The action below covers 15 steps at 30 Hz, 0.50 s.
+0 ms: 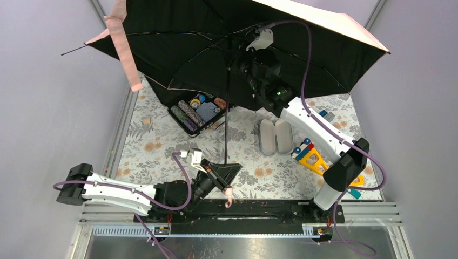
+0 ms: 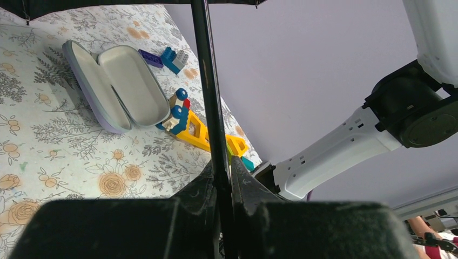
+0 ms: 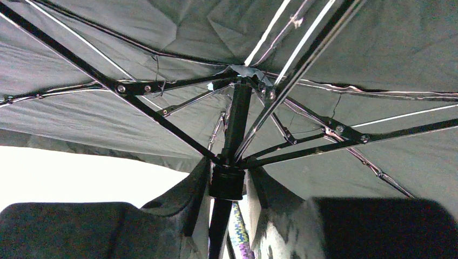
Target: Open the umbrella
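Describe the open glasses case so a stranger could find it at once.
Start at the black-lined umbrella over the far end of the floral table. Just right of its thin shaft, near the canopy's edge, lies the glasses case. It alone is pale grey, spread open as two oval halves, beside brightly coloured toy blocks.

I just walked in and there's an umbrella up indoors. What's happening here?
Two robot arms are handling the umbrella, which is spread wide above the table. The left gripper clamps the thin shaft low down, near the handle. The right gripper grips the sliding collar right under the ribs.
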Available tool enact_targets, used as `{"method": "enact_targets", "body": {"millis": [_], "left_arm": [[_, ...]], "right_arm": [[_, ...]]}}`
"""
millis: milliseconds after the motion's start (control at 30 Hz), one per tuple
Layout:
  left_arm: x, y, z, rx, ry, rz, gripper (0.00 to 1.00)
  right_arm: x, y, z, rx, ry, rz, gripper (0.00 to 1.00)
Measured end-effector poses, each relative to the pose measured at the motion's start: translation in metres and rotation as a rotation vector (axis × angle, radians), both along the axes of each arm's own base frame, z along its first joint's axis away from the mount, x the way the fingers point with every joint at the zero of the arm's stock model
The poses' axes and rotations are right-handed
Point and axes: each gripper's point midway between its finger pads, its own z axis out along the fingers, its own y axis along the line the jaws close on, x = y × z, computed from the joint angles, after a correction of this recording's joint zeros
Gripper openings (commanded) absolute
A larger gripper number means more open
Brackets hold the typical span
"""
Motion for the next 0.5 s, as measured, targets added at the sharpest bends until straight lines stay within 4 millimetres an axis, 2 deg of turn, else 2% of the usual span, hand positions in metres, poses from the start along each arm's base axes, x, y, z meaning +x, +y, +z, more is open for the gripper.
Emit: {"method": "enact_targets", "body": {"millis": [267,433,500], "left_arm": [[0.001,0.003,-0.004,-0.028,0.033,0.023,0.00],[-0.003,0.002,-0.011,-0.034,0.061,0.022,0.00],[-0.002,0.004,-0.016,-0.022,0.063,0.031,0.00]], "right_arm": [[0.011,0.009,-0.016,-0.056,0.029,0.000,0.00],[0.015,0.011,-0.046,-0.170,0.127,0.000,0.00],[0.014,0.011,-0.048,-0.178,0.133,-0.001,0.00]]}}
